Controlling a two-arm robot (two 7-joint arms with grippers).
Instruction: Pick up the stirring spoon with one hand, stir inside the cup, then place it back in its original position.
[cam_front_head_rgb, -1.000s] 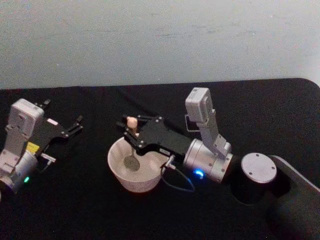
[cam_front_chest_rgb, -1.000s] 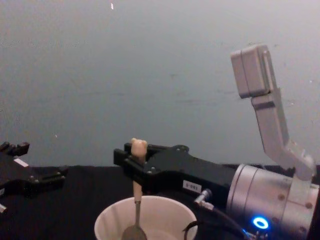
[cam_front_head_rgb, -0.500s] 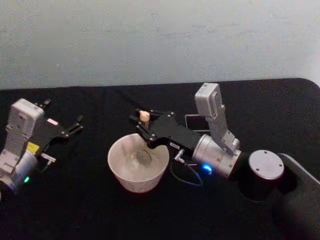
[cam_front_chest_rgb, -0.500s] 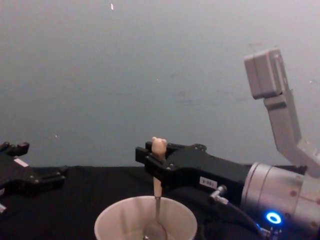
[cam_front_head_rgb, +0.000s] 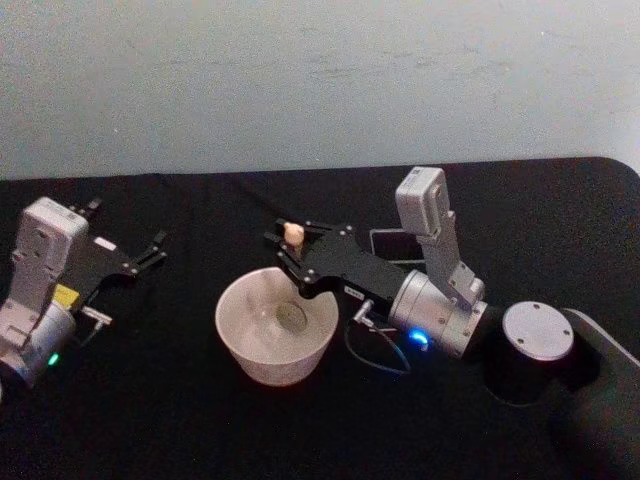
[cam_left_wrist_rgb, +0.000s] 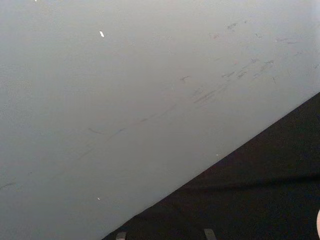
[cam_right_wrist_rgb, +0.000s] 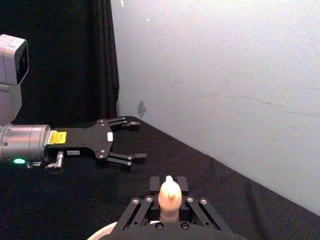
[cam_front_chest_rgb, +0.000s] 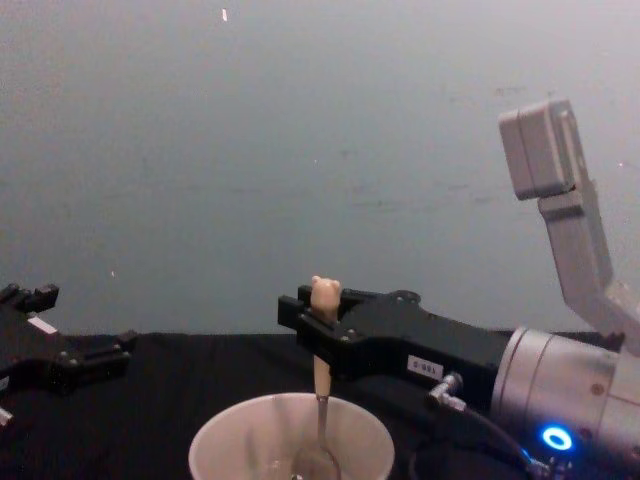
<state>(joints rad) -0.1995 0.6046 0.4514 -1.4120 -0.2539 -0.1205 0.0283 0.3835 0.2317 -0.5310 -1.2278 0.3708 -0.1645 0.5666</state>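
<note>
Spoon stands upright. Its metal bowl is down inside the cup and its thin neck rises past the rim. The cream handle and bear head stick up above the black fingers. From the head view the spoon has its bowl low in the cup, right of centre; cannot tell whether it touches the bottom.

Right gripper is clamped narrow on the handle just under the bear head, a finger on each side. It reaches in level from the right and hangs over the cup, a little right of its middle. Head view puts the right gripper above the cup too. The right wrist view shows the bear head poking up between the closed fingers of the right gripper.

Holder sits on the table behind the right arm, apart from the cup and partly hidden by the arm.

Left gripper is well to the left of the cup with nothing in it. Its fingers are spread wide and point toward the far right. The right wrist view shows the left gripper the same way, fingers apart.

Pale wall rises behind the black table.
</note>
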